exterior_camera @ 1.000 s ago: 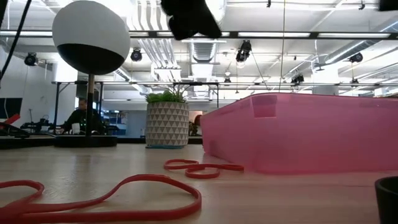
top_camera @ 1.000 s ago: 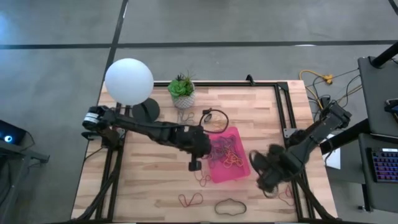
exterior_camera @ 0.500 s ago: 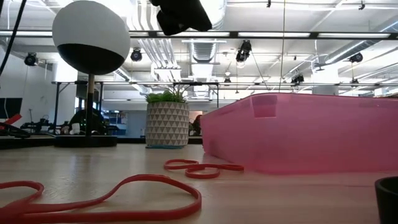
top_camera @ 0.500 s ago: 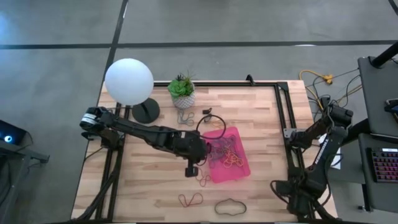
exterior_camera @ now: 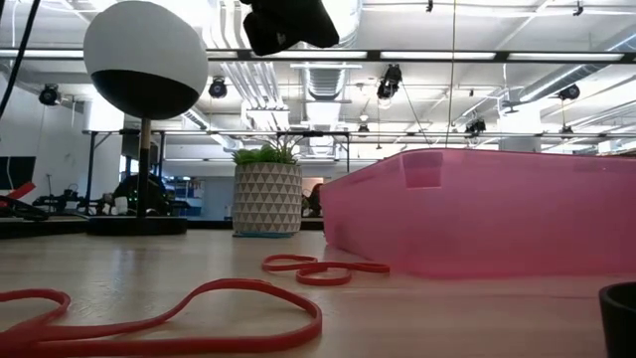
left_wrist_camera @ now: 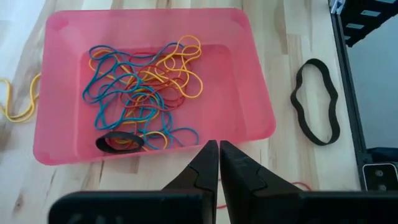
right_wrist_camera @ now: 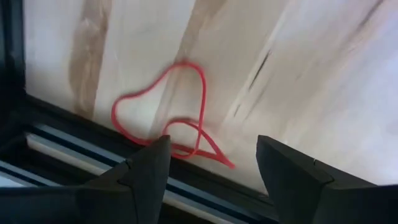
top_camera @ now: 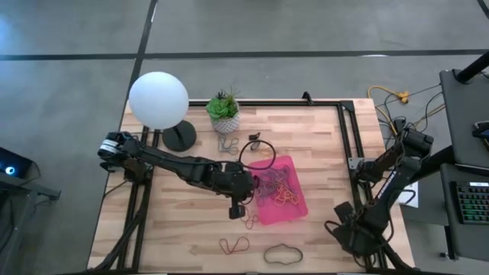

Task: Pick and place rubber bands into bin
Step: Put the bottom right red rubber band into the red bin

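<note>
The pink bin (top_camera: 299, 209) lies mid-table and holds a tangle of blue, yellow and red rubber bands (left_wrist_camera: 143, 93). My left gripper (left_wrist_camera: 219, 152) is shut with nothing seen between its fingers, above the table at the bin's left near corner (top_camera: 235, 208). My right gripper (right_wrist_camera: 211, 162) is open and hovers low over a red rubber band (right_wrist_camera: 171, 118) that lies flat by the table's right near edge. More bands lie flat on the wood: a black one (left_wrist_camera: 317, 102), a red one (top_camera: 234, 245) and a small red pair (exterior_camera: 323, 268).
A white plant pot (top_camera: 225, 116) and a globe lamp (top_camera: 158, 99) stand at the far left. A black cable loop (top_camera: 261, 145) sticks out from my left wrist. The dark frame rail (right_wrist_camera: 74, 168) runs along the table edge just beside the right gripper.
My right arm has swung away from the bin's right side toward the table's right near corner and dropped low over the red band there. My left gripper has shifted slightly toward the table's left, still shut.
</note>
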You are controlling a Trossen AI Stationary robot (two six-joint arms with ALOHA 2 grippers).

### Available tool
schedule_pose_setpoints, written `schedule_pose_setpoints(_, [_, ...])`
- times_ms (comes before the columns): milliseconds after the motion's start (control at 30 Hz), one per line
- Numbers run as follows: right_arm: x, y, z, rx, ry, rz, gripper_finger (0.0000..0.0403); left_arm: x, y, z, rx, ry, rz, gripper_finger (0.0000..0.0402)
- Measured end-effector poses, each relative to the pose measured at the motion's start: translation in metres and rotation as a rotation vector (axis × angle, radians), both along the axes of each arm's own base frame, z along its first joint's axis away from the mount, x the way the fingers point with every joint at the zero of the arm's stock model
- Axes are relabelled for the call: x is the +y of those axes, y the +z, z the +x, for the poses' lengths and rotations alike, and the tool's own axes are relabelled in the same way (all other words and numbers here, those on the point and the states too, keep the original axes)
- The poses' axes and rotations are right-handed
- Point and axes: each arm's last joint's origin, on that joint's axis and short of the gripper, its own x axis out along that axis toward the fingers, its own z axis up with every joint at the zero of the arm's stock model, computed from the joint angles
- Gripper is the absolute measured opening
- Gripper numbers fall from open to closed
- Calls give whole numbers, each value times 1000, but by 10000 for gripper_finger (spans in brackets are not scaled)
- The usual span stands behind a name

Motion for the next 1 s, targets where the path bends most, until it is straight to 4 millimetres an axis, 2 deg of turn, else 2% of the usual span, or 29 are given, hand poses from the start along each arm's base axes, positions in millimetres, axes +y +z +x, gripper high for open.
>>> schedule_pose_setpoints(267, [-11,-18,-8,62,-33,-28,223,0,0,0,3,20,-15,0])
schedule_pose_setpoints(400, [-13,-26,-11,61,-31,-8,206,0,-1,0,4,19,-14,0])
schedule_pose_setpoints(533, [-14,-31,-14,76,-56,5,168,1,-1,0,5,19,-13,0])
schedule_pose_setpoints(800, [-12,-32,-17,153,-87,38,63,1,-1,0,7,17,-9,0])
schedule_pose_setpoints(900, [-10,-24,-8,238,-202,72,21,1,-1,0,7,17,-9,0])
schedule_pose_setpoints(1000, [-3,-5,12,186,-293,126,11,1,-1,0,6,16,-9,0])
